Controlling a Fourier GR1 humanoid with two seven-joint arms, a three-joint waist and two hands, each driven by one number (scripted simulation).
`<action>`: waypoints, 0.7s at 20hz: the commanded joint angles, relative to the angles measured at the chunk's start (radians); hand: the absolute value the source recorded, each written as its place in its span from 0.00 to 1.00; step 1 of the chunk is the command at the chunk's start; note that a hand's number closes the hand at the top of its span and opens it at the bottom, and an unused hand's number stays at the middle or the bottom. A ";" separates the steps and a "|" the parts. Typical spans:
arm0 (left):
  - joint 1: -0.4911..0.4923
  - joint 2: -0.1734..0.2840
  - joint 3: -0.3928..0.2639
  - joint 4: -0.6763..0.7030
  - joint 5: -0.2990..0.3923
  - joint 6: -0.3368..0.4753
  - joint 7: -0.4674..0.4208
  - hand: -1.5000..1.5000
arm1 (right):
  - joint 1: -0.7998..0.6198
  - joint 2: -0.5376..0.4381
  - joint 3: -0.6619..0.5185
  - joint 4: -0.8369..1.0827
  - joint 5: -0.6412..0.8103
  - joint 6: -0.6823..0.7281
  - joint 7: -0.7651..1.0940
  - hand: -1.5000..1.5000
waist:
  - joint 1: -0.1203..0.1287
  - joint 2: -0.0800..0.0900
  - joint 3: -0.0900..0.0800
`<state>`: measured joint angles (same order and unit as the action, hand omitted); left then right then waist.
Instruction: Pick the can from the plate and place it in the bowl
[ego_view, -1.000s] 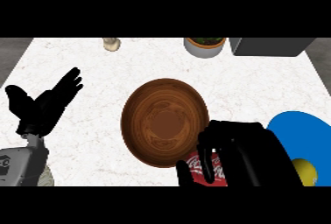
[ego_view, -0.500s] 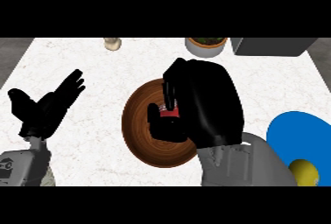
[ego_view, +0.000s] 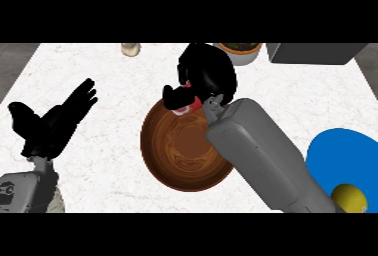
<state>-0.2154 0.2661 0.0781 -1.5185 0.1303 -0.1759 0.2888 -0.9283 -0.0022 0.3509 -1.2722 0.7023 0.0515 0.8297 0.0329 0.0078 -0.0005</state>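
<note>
Can (ego_view: 190, 103) — mostly hidden inside right hand (ego_view: 209, 75), over bowl (ego_view: 184, 150).

Tabletop (ego_view: 111, 65): white marble w/ grey veins, fills most of frame. Brown wooden bowl (ego_view: 181, 150) sits at centre. Blue plate (ego_view: 336, 155) at lower right, cut by frame edge. Along top edge: small beige object (ego_view: 131, 49) upper left, round pot (ego_view: 242, 51) top centre, dark grey box (ego_view: 314, 52) upper right.
</note>
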 joint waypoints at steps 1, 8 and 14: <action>0.027 0.011 0.024 0.054 0.011 -0.039 -0.073 0.50 | -0.004 0.002 0.029 0.229 -0.047 -0.154 -0.146 1.00 | 0.004 0.004 0.000; -0.047 -0.018 -0.018 0.052 -0.019 -0.012 -0.029 0.50 | -0.048 0.002 -0.034 0.378 -0.391 -0.395 -0.181 0.00 | 0.043 0.013 0.001; -0.051 -0.044 -0.035 0.046 -0.037 0.009 -0.020 0.50 | -0.141 0.002 -0.017 0.554 -0.512 -0.541 -0.430 0.00 | 0.041 0.013 0.001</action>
<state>-0.2619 0.2447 0.0600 -1.4782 0.1162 -0.1870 0.2745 -1.0218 -0.0001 0.3379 -0.8219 0.2706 -0.4040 0.5273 0.0728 0.0188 0.0003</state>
